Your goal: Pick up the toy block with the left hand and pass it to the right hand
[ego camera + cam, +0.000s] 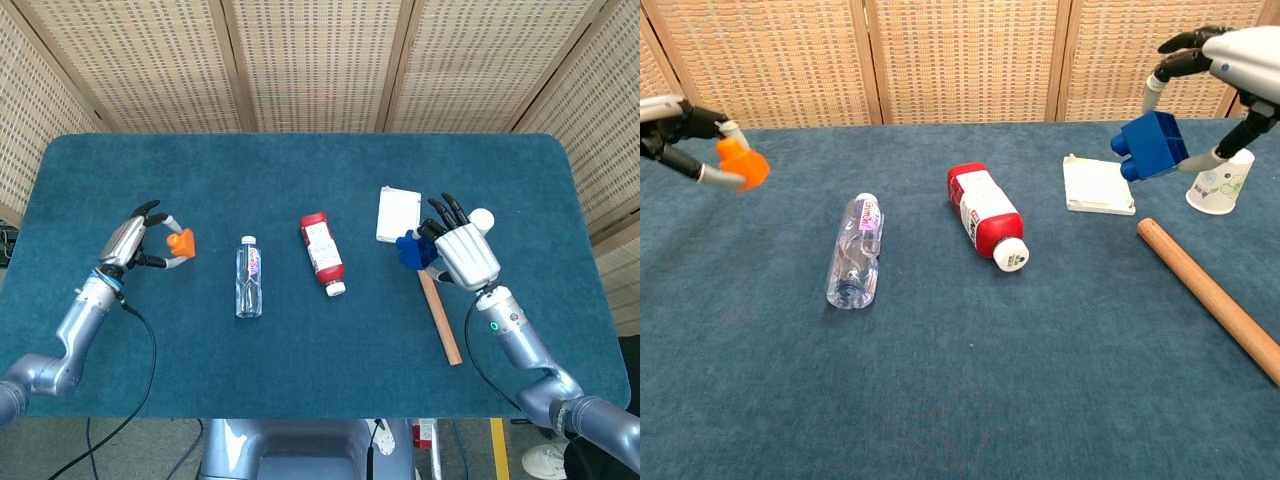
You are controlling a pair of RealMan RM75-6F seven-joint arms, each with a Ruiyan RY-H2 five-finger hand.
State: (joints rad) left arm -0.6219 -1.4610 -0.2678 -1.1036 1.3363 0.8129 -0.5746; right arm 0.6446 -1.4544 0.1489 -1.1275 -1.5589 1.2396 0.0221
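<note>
A blue toy block (412, 250) (1152, 146) is held by my right hand (462, 250) (1230, 58) above the table's right side, near the white card. My left hand (135, 238) (670, 125) is far out at the left and holds a small orange piece (181, 242) (743, 165) between thumb and fingers, a little above the cloth. The two hands are wide apart, with the bottles between them.
A clear plastic bottle (248, 277) (855, 250) and a red bottle with a white cap (322, 252) (987, 214) lie mid-table. A white card (399, 213) (1098, 185), a wooden stick (440, 316) (1210, 294) and a paper cup (482, 217) (1222, 181) are at the right.
</note>
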